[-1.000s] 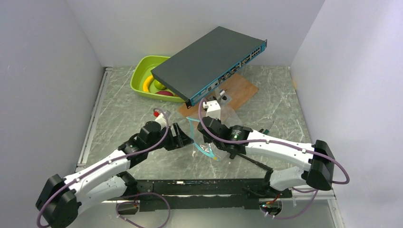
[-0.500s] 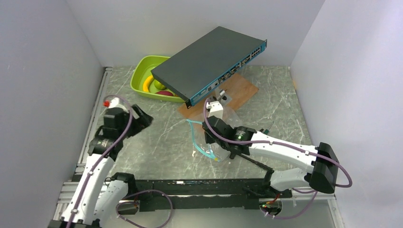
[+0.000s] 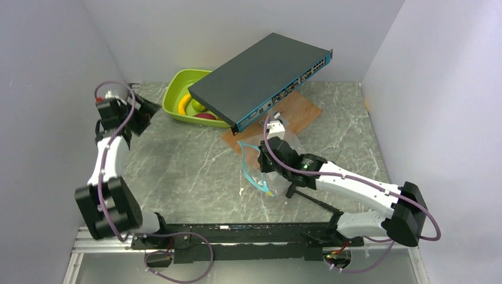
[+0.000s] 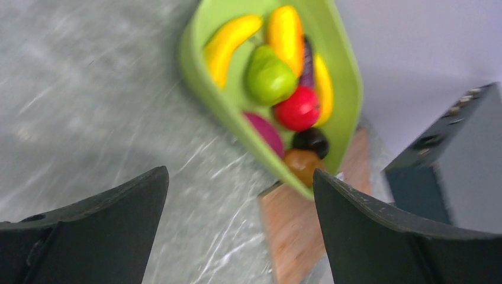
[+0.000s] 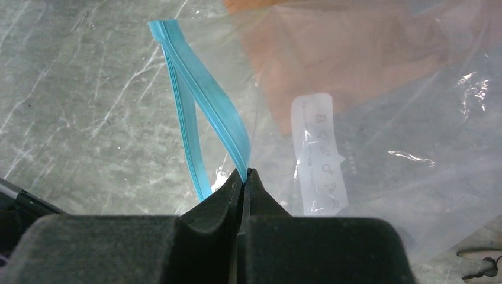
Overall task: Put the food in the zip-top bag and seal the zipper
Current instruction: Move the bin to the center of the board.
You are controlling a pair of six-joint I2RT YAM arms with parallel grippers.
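Observation:
The food lies in the lime-green tray: yellow bananas, a green fruit, a red apple, dark-red and orange pieces. It also shows in the top view, partly hidden by a dark box. My left gripper is open and empty, raised at the far left, short of the tray. The clear zip-top bag lies mid-table, its mouth open. My right gripper is shut on one side of the teal zipper, holding it up. The bag also shows in the top view.
A lime-green tray stands at the back left. A dark network switch leans over the tray's right side and a brown board. White walls close in left, back and right. A small metal piece sits on the board.
My left arm has swung away from the bag, back and to the far left, towards the tray. My right gripper has kept its hold on the zipper and moved it slightly.

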